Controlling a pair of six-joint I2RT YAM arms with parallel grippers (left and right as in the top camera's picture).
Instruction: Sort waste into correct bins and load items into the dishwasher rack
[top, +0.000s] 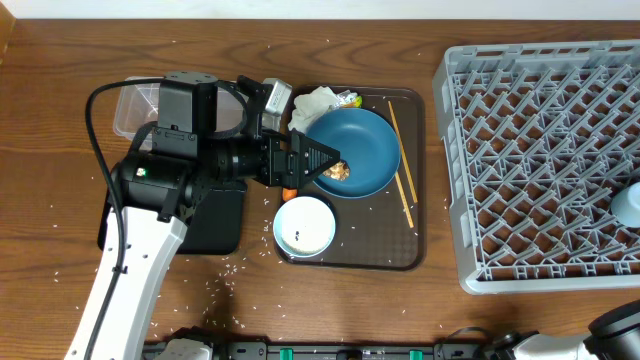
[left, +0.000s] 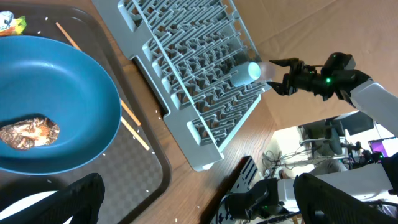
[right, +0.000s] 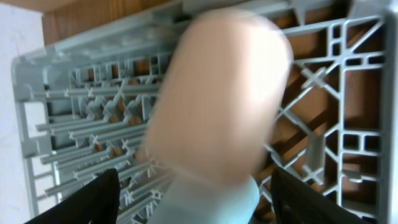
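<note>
Overhead, the left arm reaches from the desk's near-left side over the brown serving tray (top: 420, 255) at mid-desk. Its left pincer (top: 330, 160) hangs released, fingers wide, above the near-left rim of the dark-blue bowl (top: 368, 145). The brownish food scraps (top: 340, 173) lie in that bowl just under the fingertips. A small orange carrot (top: 288, 192) shows on the tray just beside the pincer, between the blue bowl and the white bowl (top: 304, 225). The chopsticks (top: 400, 165) lie on the tray along the blue bowl's right side. The crumpled napkin (top: 318, 100) with its yellow-green wrapper (top: 349, 99) sits at the tray's far edge. The clear tub (top: 135, 105) and the black tray (top: 222, 222) stand toward the desk's left edge, both partly hidden by the arm. White rice grains (top: 232, 268) are scattered on the desk near the serving tray.

The grey dishwasher rack (top: 540, 165) takes up the desk's right side, and the light-blue cup (top: 628, 203) is at the rack's right edge. In the left wrist view the right pincer (left: 277, 76) points at that cup with its fingers spread and a pinkish cup at their tips. In the right wrist view the pinkish cup is blurred and sits over the rack's lattice between the two dark fingers (right: 81, 199), with a gap on each side. This pincer is released too, its fingers standing clear of the cup.
</note>
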